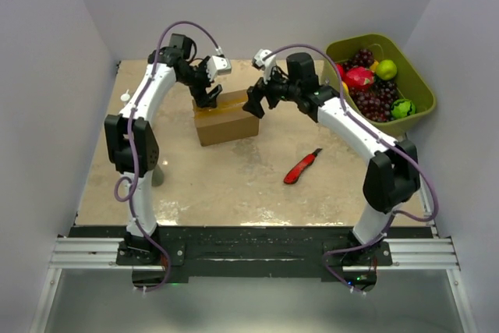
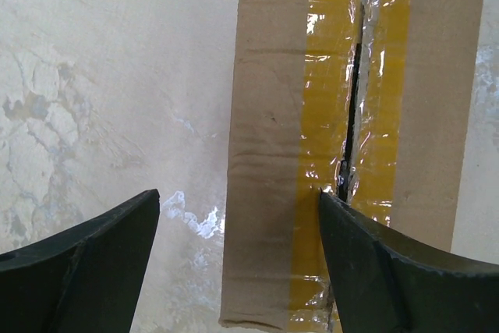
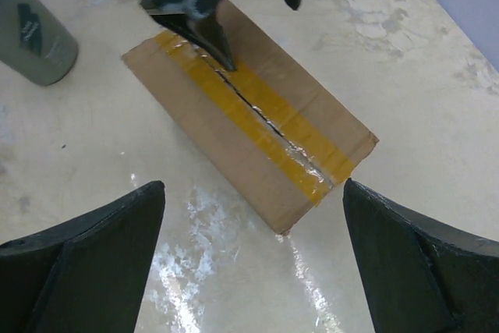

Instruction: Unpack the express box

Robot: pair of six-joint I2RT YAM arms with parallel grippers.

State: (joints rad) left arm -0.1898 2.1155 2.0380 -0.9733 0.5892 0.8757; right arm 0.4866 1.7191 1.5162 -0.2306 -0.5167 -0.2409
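Lying on counter: the express box (image 1: 222,126), a brown cardboard carton, is set at mid-counter towards the far side, under the ends of both arms; its top flaps are seen flat and shut.
Counter: a beige, marble-patterned surface (image 1: 234,193), glossy in patches.
Tape: a yellowish strip (image 3: 234,103) is laid lengthwise along the middle of the box top; a dark slit is seen running through it along the flap seam (image 2: 352,99).
Left jaws: spread wide and grasping nothing. They are held low over the far-left end of the box. One tip is placed at the taped seam, though contact cannot be confirmed. The other tip is held out over bare counter beside the box.
Right jaws: spread fully, nothing held. They are poised above the right end of the box and kept apart from it. In the right wrist view most of the box top is seen between and beyond the two tips, its far end partly hidden by the left jaws.
Utility knife: a red-handled knife (image 1: 302,167) is laid on the counter to the right of the box, well apart from it.
Fruit bin: an olive-green tub (image 1: 421,91) is set at the far right corner, filled with dark grapes (image 1: 374,103), a pink dragon fruit (image 1: 359,78) and green fruit.
Grey container: a rounded grey-green vessel (image 3: 31,33) with a dark label is stood on the counter near the box's left end, not touching it.
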